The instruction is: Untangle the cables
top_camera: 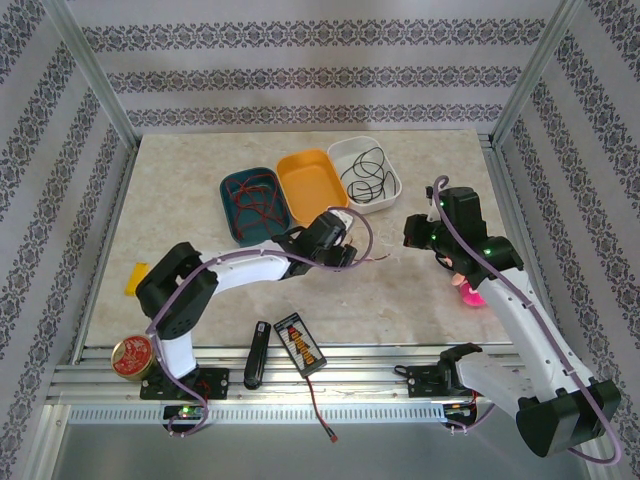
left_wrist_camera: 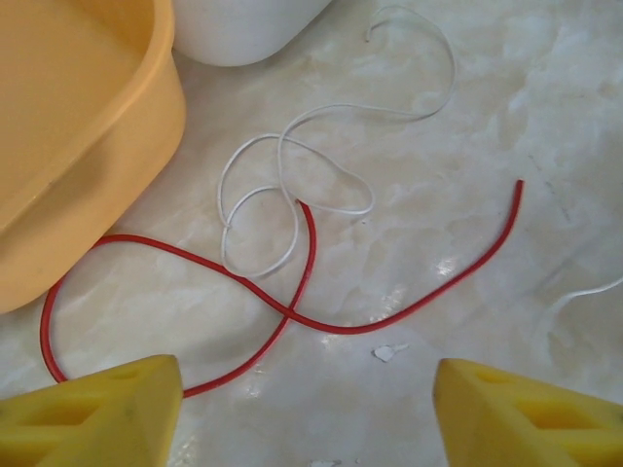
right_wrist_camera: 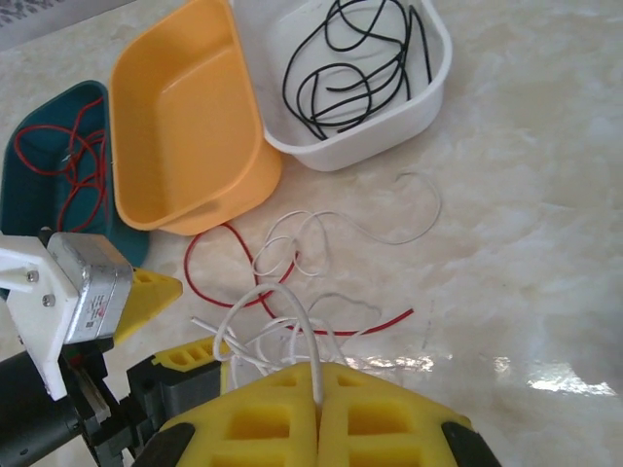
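Note:
On the marble, a red cable (left_wrist_camera: 292, 311) lies crossed over itself, with a thin whitish cable (left_wrist_camera: 280, 175) looped across it. My left gripper (left_wrist_camera: 307, 389) hovers open just short of the red crossing, nothing between its yellow fingers (left_wrist_camera: 97, 413). My right gripper (right_wrist_camera: 316, 389) is shut on a raised loop of another whitish cable (right_wrist_camera: 273, 288), whose other loops hang in the air below. A black cable (right_wrist_camera: 321, 68) lies coiled in the white tray (right_wrist_camera: 428, 92). From above, the left gripper (top_camera: 338, 250) and right gripper (top_camera: 418, 235) face each other.
A teal tray (top_camera: 232, 225) holds more red wire; the orange tray (top_camera: 312, 180) stands between it and the white tray (top_camera: 392, 180). Near the front edge lie a black orange-striped device (top_camera: 300, 343), a black tool (top_camera: 257, 353) and a round tin (top_camera: 131, 355).

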Tool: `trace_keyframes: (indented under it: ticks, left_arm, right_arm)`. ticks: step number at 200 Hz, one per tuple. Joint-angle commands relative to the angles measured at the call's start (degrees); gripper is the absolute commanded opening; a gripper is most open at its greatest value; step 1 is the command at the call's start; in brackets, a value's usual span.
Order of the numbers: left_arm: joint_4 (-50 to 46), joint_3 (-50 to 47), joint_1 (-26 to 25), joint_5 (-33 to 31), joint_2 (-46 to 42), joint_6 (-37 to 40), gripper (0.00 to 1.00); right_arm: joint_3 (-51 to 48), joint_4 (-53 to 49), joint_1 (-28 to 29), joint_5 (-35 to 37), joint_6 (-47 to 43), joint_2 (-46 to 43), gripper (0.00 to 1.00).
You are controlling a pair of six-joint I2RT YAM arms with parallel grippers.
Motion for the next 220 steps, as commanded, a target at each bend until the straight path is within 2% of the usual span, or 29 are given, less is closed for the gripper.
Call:
trace_keyframes:
  ticks: [1,32,73,103,136,179,203,220]
  left_arm:
    - [-8.1,5.0,0.4,-1.7,3.8,-1.5,0.65]
    - [-15.3,10.7,0.5,-1.5,8.1,0.5,0.60]
    - [-23.0,20.0,0.8,-1.3,14.9,3.1,0.61]
    - [-26.3,25.9,0.9,0.0,19.6,1.1,0.62]
    - [-30.2,30.5,1.0,-2.8,23.5,-3.0,0.60]
    - [-32.2,31.1,0.9,-1.4,24.6,-5.3,0.56]
    - [-32.1,29.3,0.9,2.1,24.3,-5.8,0.47]
    - [-32.0,27.7,0.6,4.9,23.8,-5.8,0.44]
  right_arm:
    - [-0.8,-1.4,0.5,4.3,0.3,-0.4,0.00]
    - [-1.1,-4.2,0.2,10.0,0.7,-1.1,0.00]
    - [-3.1,-3.2,-0.9,9.8,1.2,-2.4,0.00]
    - [-3.9,-2.8,-1.2,9.7,1.3,-2.6,0.00]
    - [-4.5,-2.6,-1.7,9.4,1.2,-2.7,0.01]
    - [-5.3,-1.8,-2.3,8.9,1.2,-2.5,0.02]
    - [-5.8,-1.2,-2.5,8.6,1.4,-2.4,0.02]
    - [-6.0,-0.8,-2.6,8.6,1.6,-2.3,0.03]
